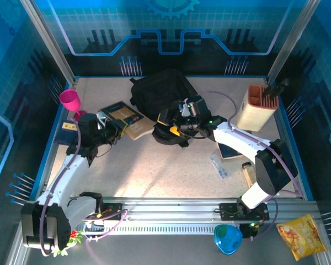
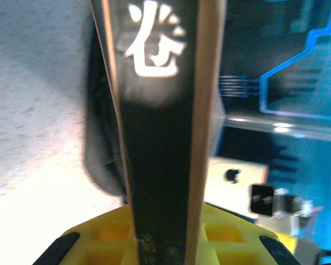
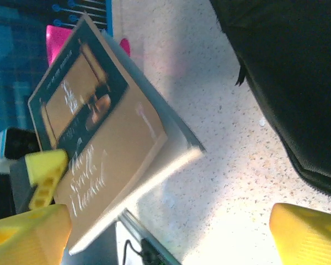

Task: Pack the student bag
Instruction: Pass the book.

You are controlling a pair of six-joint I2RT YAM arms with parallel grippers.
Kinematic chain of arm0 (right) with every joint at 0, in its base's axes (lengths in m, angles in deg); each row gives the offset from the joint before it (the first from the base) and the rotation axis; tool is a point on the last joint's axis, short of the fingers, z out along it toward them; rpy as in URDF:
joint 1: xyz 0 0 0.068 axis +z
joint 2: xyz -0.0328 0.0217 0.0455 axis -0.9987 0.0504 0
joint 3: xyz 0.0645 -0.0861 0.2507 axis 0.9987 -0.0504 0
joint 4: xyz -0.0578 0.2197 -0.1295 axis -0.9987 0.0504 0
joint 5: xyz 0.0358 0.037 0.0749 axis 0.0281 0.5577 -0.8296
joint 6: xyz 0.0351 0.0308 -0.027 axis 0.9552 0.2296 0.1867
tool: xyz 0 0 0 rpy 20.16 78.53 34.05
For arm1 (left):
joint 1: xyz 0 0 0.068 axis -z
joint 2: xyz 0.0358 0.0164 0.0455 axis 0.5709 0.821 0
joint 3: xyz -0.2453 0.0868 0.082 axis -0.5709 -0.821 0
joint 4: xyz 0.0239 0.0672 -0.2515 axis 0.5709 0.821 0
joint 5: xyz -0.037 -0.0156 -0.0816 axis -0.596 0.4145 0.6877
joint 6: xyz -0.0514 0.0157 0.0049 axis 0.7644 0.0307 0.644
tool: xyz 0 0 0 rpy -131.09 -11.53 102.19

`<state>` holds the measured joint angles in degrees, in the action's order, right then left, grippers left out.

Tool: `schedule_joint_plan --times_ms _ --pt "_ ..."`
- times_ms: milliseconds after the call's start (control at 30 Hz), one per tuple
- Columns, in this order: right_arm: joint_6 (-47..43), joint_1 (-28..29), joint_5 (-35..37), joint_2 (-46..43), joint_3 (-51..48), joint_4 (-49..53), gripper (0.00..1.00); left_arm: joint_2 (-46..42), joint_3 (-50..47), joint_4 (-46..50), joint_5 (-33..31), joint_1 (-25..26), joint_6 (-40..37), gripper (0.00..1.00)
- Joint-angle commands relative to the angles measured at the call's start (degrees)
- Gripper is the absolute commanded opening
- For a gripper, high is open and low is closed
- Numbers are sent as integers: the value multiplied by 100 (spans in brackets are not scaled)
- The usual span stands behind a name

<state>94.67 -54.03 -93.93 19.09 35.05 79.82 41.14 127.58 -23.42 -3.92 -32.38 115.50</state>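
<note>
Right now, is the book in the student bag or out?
Out. The left gripper clamps the book, tilted over the table, with a bare gap between it and the student bag.

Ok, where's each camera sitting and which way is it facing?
Top external: above and behind the arm bases, looking down on the table; both arms show, the student bag ahead of them.
Left wrist: on the left arm, looking along the left tool at the book edge clamped in it; yellow fingers show.
Right wrist: on the right arm, low over the table, facing the book's cover, student bag at right; the open right tool shows.
Shared: both wrist views see the book; the right wrist also catches the left tool gripping it.
</note>
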Motion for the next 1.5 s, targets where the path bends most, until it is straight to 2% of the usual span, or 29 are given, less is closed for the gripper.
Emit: schedule_joint_plan --times_ms 0,167,467,567,700,900,1000,1200,1333,1467 --pt "1558 -90 -579 13 -342 -1458 99 375 354 -1304 -130 209 817 2" --pt "2428 -45 -636 384 -197 -2213 100 864 621 -1796 -443 591 929 2" --pt "2995 143 120 478 -112 -1736 100 1075 538 -2445 -787 894 1176 2" --pt "3180 213 273 616 18 -1813 93 1081 468 -2589 -912 988 1268 2" --pt "3352 329 548 849 258 -1949 78 1109 408 -2787 -1050 1078 1368 2" --pt "3469 410 916 919 397 -2100 61 1116 365 -2938 -1248 1193 1403 2" --pt "3421 376 1002 885 410 -2188 43 1124 361 -2758 -1309 1206 1513 4" --pt "2670 189 1301 535 388 -1707 19 1015 420 -2148 -1399 1215 1279 18" --pt "1831 -72 1694 15 279 -1153 11 1123 845 -1149 -1228 1245 491 47" --pt "1022 -471 1915 -577 88 -718 9 1506 1446 -22 -1122 1479 -692 64"
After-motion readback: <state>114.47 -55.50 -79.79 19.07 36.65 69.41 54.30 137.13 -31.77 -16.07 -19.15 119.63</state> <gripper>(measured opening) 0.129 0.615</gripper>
